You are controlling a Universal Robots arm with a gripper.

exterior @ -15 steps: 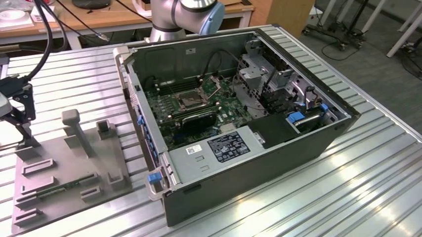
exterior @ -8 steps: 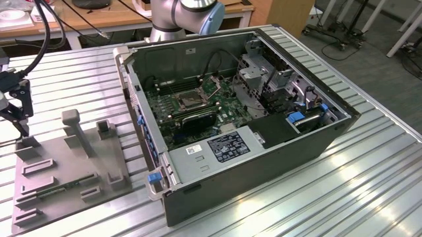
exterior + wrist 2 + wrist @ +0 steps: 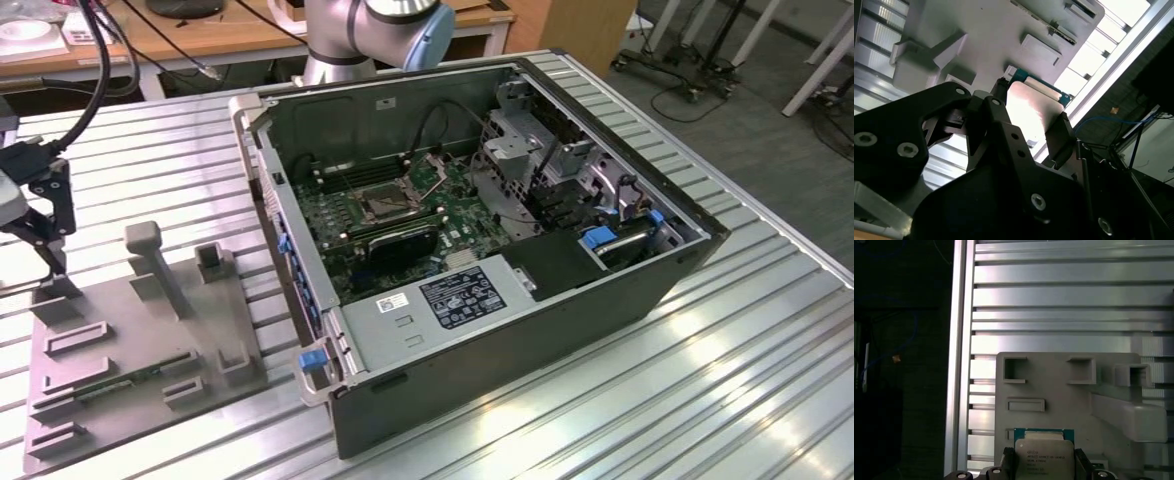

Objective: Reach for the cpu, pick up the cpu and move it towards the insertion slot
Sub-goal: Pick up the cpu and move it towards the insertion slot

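Silvery metal tops the cpu [image 3: 1044, 460], held above the grey plate [image 3: 1064, 405] on the desk [image 3: 1054, 315]. The jaws clamp its two opposite edges, apparently to lift it level. Well apart from the plate, the insertion slot [image 3: 378, 203] lies inside the case [image 3: 534, 330].

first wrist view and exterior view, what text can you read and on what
cpu lid: lines of dark print, too small to read.
black label on the grey metal box in the computer case: print too blurred to read.
white sticker beside it: unreadable.
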